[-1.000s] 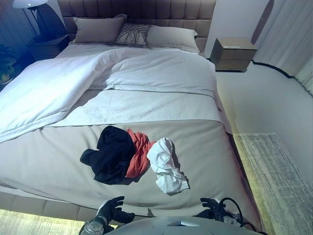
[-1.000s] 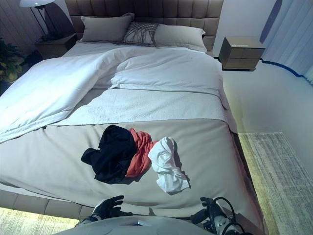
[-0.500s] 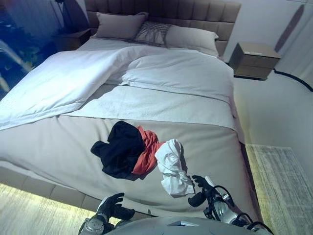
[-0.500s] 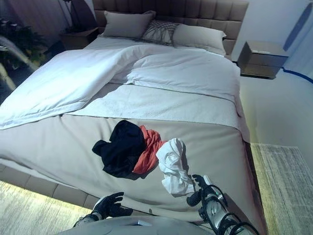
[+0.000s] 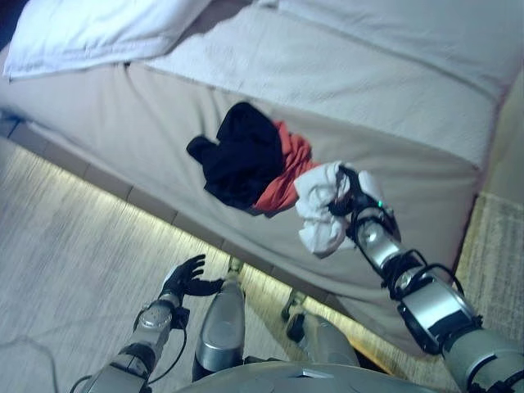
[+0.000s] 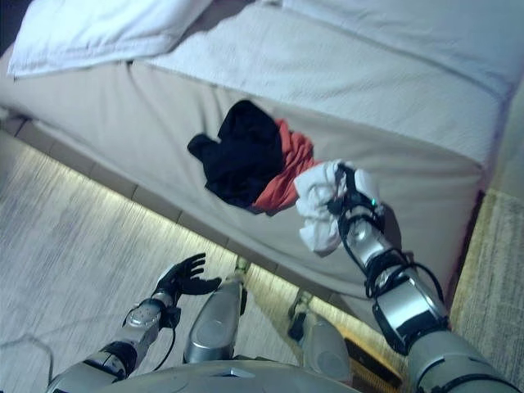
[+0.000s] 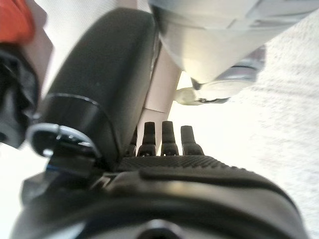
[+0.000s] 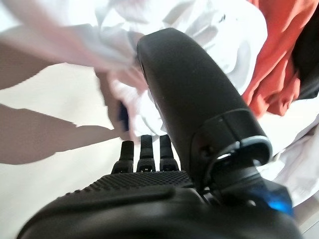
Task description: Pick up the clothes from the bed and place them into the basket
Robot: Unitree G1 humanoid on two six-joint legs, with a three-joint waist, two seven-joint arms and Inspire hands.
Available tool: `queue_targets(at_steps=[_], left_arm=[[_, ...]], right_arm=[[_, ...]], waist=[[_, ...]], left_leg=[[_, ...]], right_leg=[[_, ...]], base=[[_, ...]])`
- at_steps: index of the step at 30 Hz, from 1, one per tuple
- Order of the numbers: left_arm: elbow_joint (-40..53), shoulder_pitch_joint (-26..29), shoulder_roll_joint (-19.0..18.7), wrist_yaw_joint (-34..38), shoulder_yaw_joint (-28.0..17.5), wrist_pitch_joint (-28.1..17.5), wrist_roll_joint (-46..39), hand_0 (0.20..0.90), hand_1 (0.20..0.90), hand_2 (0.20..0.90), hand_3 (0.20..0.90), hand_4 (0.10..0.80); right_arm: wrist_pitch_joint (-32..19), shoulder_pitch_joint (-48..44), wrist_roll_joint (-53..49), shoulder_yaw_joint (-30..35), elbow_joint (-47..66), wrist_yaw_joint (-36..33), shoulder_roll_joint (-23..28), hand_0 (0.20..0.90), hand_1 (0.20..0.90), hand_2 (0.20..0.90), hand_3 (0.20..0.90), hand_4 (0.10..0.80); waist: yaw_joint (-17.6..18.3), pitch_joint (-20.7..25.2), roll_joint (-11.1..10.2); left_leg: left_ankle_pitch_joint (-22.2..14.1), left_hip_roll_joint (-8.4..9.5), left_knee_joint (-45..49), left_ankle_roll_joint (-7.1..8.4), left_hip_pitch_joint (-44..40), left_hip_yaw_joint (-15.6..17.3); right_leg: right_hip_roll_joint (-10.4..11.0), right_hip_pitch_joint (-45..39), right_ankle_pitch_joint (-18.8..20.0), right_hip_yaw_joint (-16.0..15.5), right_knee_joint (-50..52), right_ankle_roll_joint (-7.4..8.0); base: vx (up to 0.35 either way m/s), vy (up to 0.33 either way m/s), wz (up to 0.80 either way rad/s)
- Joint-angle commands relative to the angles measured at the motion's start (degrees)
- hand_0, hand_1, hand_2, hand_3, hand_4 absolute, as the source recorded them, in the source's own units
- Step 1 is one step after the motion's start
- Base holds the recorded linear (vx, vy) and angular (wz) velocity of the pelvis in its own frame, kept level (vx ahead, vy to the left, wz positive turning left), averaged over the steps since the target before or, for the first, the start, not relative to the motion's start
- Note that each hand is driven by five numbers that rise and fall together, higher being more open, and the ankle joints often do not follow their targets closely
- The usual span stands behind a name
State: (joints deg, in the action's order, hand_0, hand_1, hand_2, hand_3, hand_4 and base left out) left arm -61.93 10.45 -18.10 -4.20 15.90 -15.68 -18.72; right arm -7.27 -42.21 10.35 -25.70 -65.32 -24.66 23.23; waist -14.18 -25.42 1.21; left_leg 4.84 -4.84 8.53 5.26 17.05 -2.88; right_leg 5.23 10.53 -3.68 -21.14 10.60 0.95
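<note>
Clothes lie in a heap on the tan bed cover (image 5: 123, 106): a black garment (image 5: 243, 154), an orange-red one (image 5: 285, 170) and a white one (image 5: 321, 214) nearest the bed's edge. My right hand (image 5: 352, 196) reaches over the edge and is moving above the white garment with its fingers straight. In the right wrist view its thumb (image 8: 189, 99) shows in front of the white cloth (image 8: 214, 35), with the orange-red garment (image 8: 279, 64) beside it. My left hand (image 5: 185, 278) hangs open over the floor, apart from the bed; it also shows in the left wrist view (image 7: 164, 164).
A white duvet (image 5: 90, 24) is folded back at the far left of the bed. A pale wooden floor (image 5: 65, 229) runs along the bed's base. A light rug (image 5: 501, 246) lies at the right.
The camera has tilted down and turned, so the whole picture shifted. My right arm has reached forward from the bed's edge over the white garment. The left hand stays low.
</note>
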Motion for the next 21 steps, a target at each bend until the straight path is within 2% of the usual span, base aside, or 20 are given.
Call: queue_targets(at_steps=[1,3,4,10,11,12,13,16,21], left_arm=[[2.6,-2.5,-1.7,-2.2,2.4,-2.3,-3.7,0.900,0.900,0.900,0.900,0.800],[4.5,-2.5,-1.8,-2.0,3.1,-2.9,-5.0,0.900,0.900,0.900,0.900,0.800],[5.5,-2.7,-2.0,-2.0,3.2,-3.0,-5.4,0.900,0.900,0.900,0.900,0.800],[8.9,-3.3,-2.5,-1.0,4.2,-4.2,-7.4,0.900,0.900,0.900,0.900,0.800],[9.6,-3.5,-2.7,-0.7,4.3,-4.4,-7.7,0.900,0.900,0.900,0.900,0.800],[9.9,-3.5,-2.8,-0.6,4.3,-4.5,-7.7,0.900,0.900,0.900,0.900,0.800],[10.9,-3.8,-3.2,0.0,4.6,-4.4,-8.0,0.900,0.900,0.900,0.900,0.800],[11.8,-3.9,-3.8,1.7,4.8,-3.3,-7.5,0.900,0.900,0.900,0.900,0.800],[12.6,-4.2,-5.0,2.8,4.3,-1.3,-6.8,0.900,0.900,0.900,0.900,0.800]], right_arm=[[1.0,-2.6,1.2,-1.3,2.2,-2.2,2.0,0.900,0.900,0.900,0.900,0.800],[4.0,-4.9,1.7,-2.0,1.1,-1.8,2.9,0.900,0.900,0.900,0.900,0.800],[5.5,-5.7,1.9,-2.1,0.2,-1.5,3.2,0.900,0.900,0.900,0.900,0.800],[17.3,-9.5,0.9,-1.2,-6.9,-2.4,4.2,0.900,0.900,0.900,0.900,0.800],[18.3,-9.8,0.1,-0.8,-7.6,-2.9,4.3,0.853,0.853,0.853,0.845,0.745],[18.5,-9.9,-0.1,-0.6,-7.8,-3.1,4.4,0.768,0.768,0.768,0.746,0.646],[18.2,-10.6,-0.5,0.3,-8.9,-4.2,4.7,0.300,0.300,0.300,0.200,0.100],[17.7,-11.9,-0.9,0.9,-9.0,-4.6,5.7,0.300,0.300,0.300,0.200,0.100],[16.0,-11.8,-0.8,0.9,-8.2,-4.0,7.9,0.300,0.300,0.300,0.200,0.100]], waist=[[-1.2,1.1,0.5],[-1.8,0.0,1.3],[-2.0,-0.5,1.4],[-2.8,-2.4,4.0],[-2.7,-2.6,4.4],[-2.7,-2.7,4.5],[-2.6,-2.9,5.0],[-2.4,-2.9,5.3],[-2.0,-1.7,4.3]], left_leg=[[-1.7,3.46,4.6,-3.36,7.3,3.6],[-1.9,4.05,6.9,-3.95,10.7,3.4],[-3.9,4.42,8.4,-3.89,11.5,3.2],[-4.0,5.58,11.1,-4.99,15.9,3.4],[-3.9,5.55,10.9,-4.99,15.9,3.5],[-3.9,5.52,10.9,-4.99,15.9,3.5],[-3.8,5.40,10.4,-4.89,15.4,3.8],[-3.7,5.03,9.7,-4.55,14.3,4.4],[-3.9,3.88,8.3,-3.53,10.9,5.3]], right_leg=[[5.3,7.5,1.1,-0.4,8.8,1.23],[6.4,11.4,0.8,-0.3,12.0,1.11],[7.0,12.9,-1.1,0.5,14.4,1.77],[8.8,18.1,-1.9,1.2,18.8,1.79],[8.9,18.3,-1.9,1.3,18.8,1.85],[8.9,18.3,-1.9,1.3,18.8,1.88],[8.7,17.9,-1.9,1.4,18.3,1.90],[8.3,16.6,-1.9,1.4,17.2,1.96],[6.7,11.5,-1.5,0.5,12.9,1.76]], base=[[-0.018,0.014,0.05],[-0.023,0.010,0.16],[0.000,0.020,0.14],[-0.027,0.050,0.05],[0.000,0.000,0.00],[0.000,0.000,0.00],[0.000,0.000,0.00],[0.004,-0.005,-0.04],[0.021,-0.046,-0.07]])
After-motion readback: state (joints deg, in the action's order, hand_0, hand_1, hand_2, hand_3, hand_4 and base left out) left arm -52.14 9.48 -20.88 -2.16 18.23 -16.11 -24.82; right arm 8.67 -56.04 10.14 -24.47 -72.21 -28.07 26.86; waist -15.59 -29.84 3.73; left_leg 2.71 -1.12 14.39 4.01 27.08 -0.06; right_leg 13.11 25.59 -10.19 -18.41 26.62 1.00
